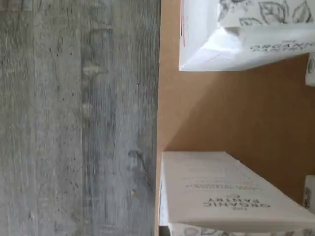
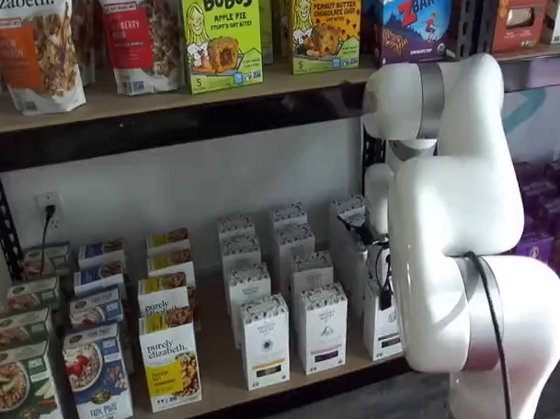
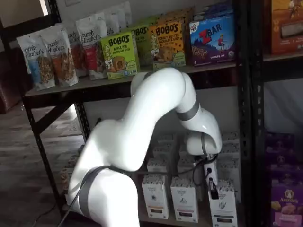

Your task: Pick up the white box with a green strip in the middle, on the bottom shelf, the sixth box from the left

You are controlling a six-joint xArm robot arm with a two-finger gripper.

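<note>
The white box [image 2: 380, 327] stands at the right end of the front row on the bottom shelf [image 2: 217, 361], partly behind my arm. It also shows in a shelf view [image 3: 223, 208]. My gripper [image 3: 213, 191] hangs at this box's top corner, touching or just above it. Only dark fingers seen side-on show, so I cannot tell whether they are open or shut. In a shelf view the gripper [image 2: 385, 294] is mostly hidden by the arm. The wrist view shows bare plywood [image 1: 231, 113] between two white cartons [image 1: 231, 191] [image 1: 236, 39]. I cannot tell which one is the task's box.
Alike white cartons [image 2: 321, 328] [image 2: 264, 342] stand left of the box in rows going back. Colourful food boxes [image 2: 169, 359] fill the shelf's left part. A black upright [image 3: 246, 118] stands close on the right. The upper board [image 2: 166, 94] carries bags and boxes. Grey floor [image 1: 78, 118] lies below the shelf edge.
</note>
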